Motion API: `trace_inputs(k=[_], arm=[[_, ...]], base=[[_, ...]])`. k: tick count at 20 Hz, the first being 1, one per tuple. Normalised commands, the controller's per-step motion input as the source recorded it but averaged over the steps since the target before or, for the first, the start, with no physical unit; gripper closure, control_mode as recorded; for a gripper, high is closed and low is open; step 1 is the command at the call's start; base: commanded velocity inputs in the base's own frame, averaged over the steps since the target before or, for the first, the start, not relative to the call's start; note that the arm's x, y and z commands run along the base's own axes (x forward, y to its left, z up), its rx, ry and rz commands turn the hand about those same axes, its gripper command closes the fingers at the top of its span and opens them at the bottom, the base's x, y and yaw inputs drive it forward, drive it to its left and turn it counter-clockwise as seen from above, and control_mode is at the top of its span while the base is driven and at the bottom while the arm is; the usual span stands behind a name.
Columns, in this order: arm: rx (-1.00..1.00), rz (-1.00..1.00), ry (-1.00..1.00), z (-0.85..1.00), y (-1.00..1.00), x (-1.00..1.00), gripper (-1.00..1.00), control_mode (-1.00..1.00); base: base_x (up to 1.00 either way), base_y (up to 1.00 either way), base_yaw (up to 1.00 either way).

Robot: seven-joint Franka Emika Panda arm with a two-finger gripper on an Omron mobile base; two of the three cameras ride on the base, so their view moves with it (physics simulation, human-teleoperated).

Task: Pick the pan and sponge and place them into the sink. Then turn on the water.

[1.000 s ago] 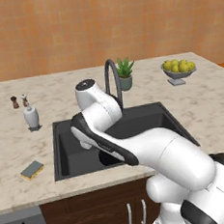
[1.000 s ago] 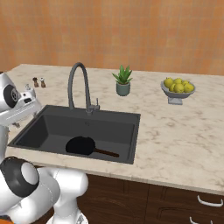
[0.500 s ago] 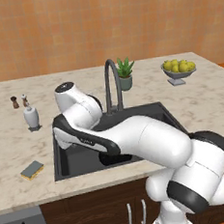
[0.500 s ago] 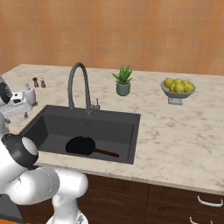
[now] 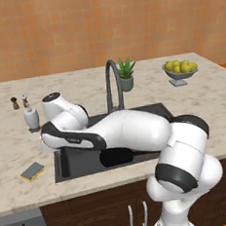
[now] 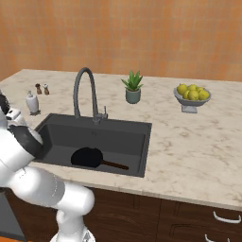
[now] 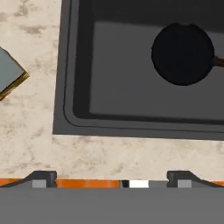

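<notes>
**Claw spread wide above the table edge, pan already in the sink**

Here, nearest the base, the white arm bends left across the sink front, its hand hanging over the marble table (image 5: 11, 154) at the sink's left rim. In the hand view, the claw (image 7: 111, 177) has its two dark tips set far apart with nothing between them, above the bare table strip along the sink's rim.

Just left of the sink (image 6: 127, 137), on the table, lies the sponge (image 5: 32, 171), grey-blue top over a yellow layer; one corner of it shows at the left edge of the hand view (image 7: 9, 73), well apart from the claw.

Inside the dark basin the pan (image 6: 88, 157) rests flat on the bottom, its thin handle pointing right.

Behind the sink rises the arched faucet (image 6: 85, 92). Farther back stand a white soap bottle (image 6: 32, 102), two small shakers (image 6: 42, 88), a potted plant (image 6: 133, 88) and a bowl of lemons (image 6: 192, 93).
</notes>
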Motion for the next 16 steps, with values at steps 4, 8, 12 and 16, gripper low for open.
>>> trace_inputs(k=[4,8,12,16], arm=[[0.00,-0.18,0.23,-0.04,0.10,0.23,-1.00,-1.00],[0.00,-0.11,0.07,-0.39,0.16,0.24,-1.00,-1.00],[0.00,-0.18,0.02,-0.31,0.40,0.12,-1.00,-1.00],[-0.02,-0.04,0.06,-0.05,0.04,0.00,-1.00,-1.00]], base=[[0.00,0.00,0.00],[0.00,0.00,0.00],[0.00,0.00,0.00],[0.00,0.00,0.00]])
